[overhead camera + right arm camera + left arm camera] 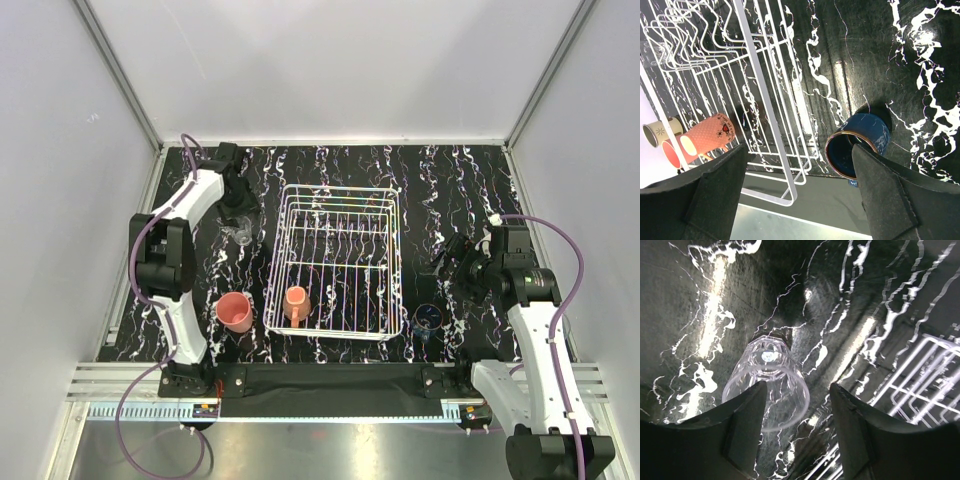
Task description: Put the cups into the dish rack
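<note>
While straddling one wall of the clear glass [766, 375], lower centre of the left wrist view, half-open and gripping nothing yet, centre left gripper [797, 388], close gently on that wall. Noted right gripper [799, 148] wide, empty.

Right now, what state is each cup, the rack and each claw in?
dish rack: holds one cup.
orange mug: inside the rack.
pink tumbler: outside, left of the rack.
cream cup: outside, beside the pink tumbler.
dark blue cup: on the table, right of the rack, untouched.
clear glass: on the table, not clamped.
left gripper: open, one finger either side of one wall of the clear glass.
right gripper: open, empty.
</note>
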Available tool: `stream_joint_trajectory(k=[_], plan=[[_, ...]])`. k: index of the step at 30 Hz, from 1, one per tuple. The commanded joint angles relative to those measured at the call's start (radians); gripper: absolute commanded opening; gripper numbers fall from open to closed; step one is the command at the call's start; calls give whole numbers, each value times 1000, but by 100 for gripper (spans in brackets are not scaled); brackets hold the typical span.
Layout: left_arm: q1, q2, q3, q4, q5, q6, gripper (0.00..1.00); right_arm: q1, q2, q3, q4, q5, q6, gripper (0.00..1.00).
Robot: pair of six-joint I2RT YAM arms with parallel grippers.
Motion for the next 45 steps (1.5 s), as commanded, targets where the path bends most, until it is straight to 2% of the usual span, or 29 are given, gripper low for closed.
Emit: stream_joint_trajectory(k=[1, 3, 5, 9, 10, 13, 17, 23, 27, 30, 31, 34, 36, 39, 41, 42, 44, 45], plan=[[-1, 33, -12, 43, -12, -9, 56, 2, -4, 11, 25, -16, -16, 92], [1, 42, -15, 49, -1, -15, 49, 2, 2, 9, 25, -21, -16, 92], [-1, 42, -29, 58, 22, -19, 46, 2, 5, 9, 25, -21, -17, 91], [1, 41, -26, 57, 20, -7, 24, 2, 14, 10, 20, -22, -19, 91], [1, 44, -17, 46, 28, -4, 13, 2, 20, 9, 20, -27, -19, 92], [1, 33, -10, 43, 48, -6, 0, 27, 32, 10, 23, -44, -25, 91], [1, -53, -32, 55, 54, -1, 0, 29, 36, 12, 32, -91, -42, 91], [1, -231, -79, 130, 181, 25, 0, 29, 48, 29, 81, -209, -51, 88], [1, -358, -130, 205, 268, 51, 0, 35, 66, 73, 175, -306, 9, 88], [1, -439, -177, 381, 469, 65, 0, 90, 117, 124, 271, -349, 82, 88], [1, -476, -200, 438, 599, 56, 0, 125, 147, 163, 287, -314, 99, 88], [-2, -513, -271, 637, 805, -13, 0, 269, 204, 222, 359, -240, 162, 88], [-14, -538, -308, 774, 917, -81, 0, 349, 230, 213, 467, -229, 224, 88], [-50, -559, -360, 926, 1003, -189, 0, 427, 233, 172, 687, -217, 316, 89], [-80, -562, -386, 1095, 1078, -299, 0, 464, 236, 130, 845, -194, 360, 91], [-90, -564, -420, 1235, 1098, -346, 0, 493, 243, 116, 886, -188, 368, 93], [-109, -562, -458, 1391, 1138, -500, 0, 515, 273, 118, 962, -167, 362, 95], [-114, -555, -487, 1537, 1149, -551, 0, 532, 285, 121, 972, -157, 357, 95]])
